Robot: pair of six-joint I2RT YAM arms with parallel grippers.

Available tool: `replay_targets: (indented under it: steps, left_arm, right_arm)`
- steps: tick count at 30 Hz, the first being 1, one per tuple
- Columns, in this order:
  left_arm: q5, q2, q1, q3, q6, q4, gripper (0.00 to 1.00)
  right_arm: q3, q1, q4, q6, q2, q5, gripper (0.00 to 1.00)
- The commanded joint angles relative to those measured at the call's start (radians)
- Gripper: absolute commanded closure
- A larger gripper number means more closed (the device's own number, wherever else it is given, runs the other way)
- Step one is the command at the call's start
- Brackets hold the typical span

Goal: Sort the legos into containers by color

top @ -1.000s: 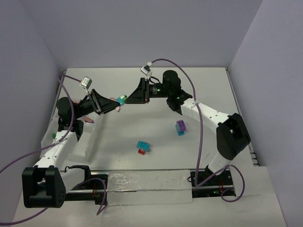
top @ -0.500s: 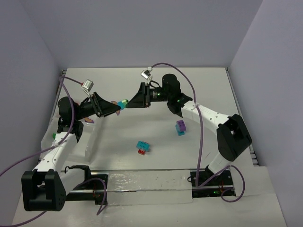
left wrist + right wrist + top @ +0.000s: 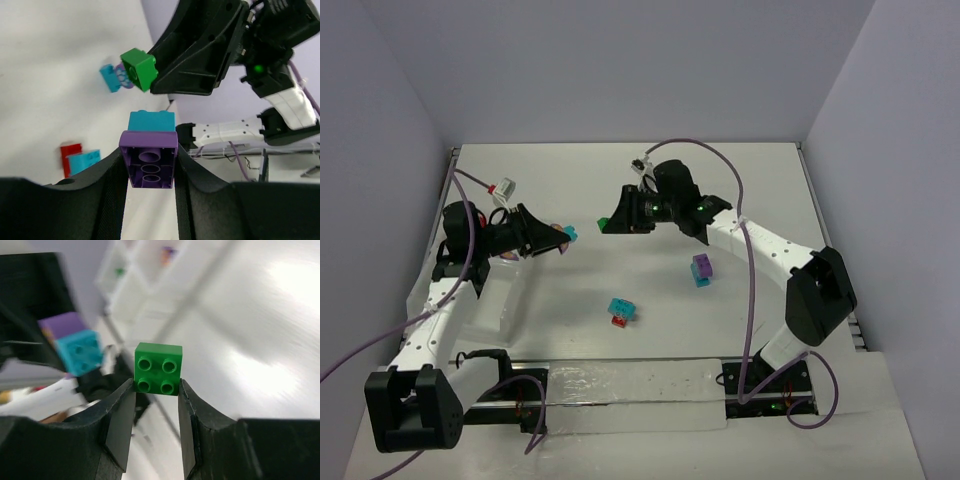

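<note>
Parted: green lego [image 3: 158,368] in right end effector [image 3: 156,388], purple-cyan pair [image 3: 149,150] in left [image 3: 150,162].

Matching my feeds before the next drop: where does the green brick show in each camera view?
Top camera: green brick left of centre, held by the right gripper.
Left wrist: upper middle, in that same gripper.
Right wrist: centre, between its fingers.
Shared landmark: purple-and-cyan pair held by the left gripper.
</note>
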Motion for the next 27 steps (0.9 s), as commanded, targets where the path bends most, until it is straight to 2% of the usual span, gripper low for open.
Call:
replay_targets:
  steps: [1,3,8,16,18,24,27]
  left_arm:
    - [-0.177,0.014,0.034,0.110,0.175,-0.309,1.00]
    - [-0.302,0.027,0.034,0.159,0.197,-0.402,1.00]
    - [-0.452,0.044,0.034,0.285,0.206,-0.520,1.00]
    - [-0.479,0.109,0.032,0.363,0.223,-0.539,1.00]
    - [-0.474,0.139,0.032,0.386,0.214,-0.537,1.00]
    - [-0.451,0.183,0.032,0.406,0.172,-0.510,1.00]
    - [-0.458,0.205,0.031,0.425,0.185,-0.537,1.00]
  right_arm:
    - [0.015,0.002,-0.233,-0.112,0.000,0.308,0.82]
    - [0.002,0.003,-0.255,-0.122,0.036,0.394,0.82]
    - [-0.006,0.009,-0.260,-0.142,0.120,0.574,0.82]
    - [0.074,0.011,-0.281,-0.173,0.283,0.671,0.79]
    - [0.080,0.011,-0.274,-0.179,0.310,0.687,0.76]
    - [0.082,0.012,-0.265,-0.193,0.325,0.673,0.49]
    - [0.091,0.011,-0.281,-0.187,0.330,0.660,0.44]
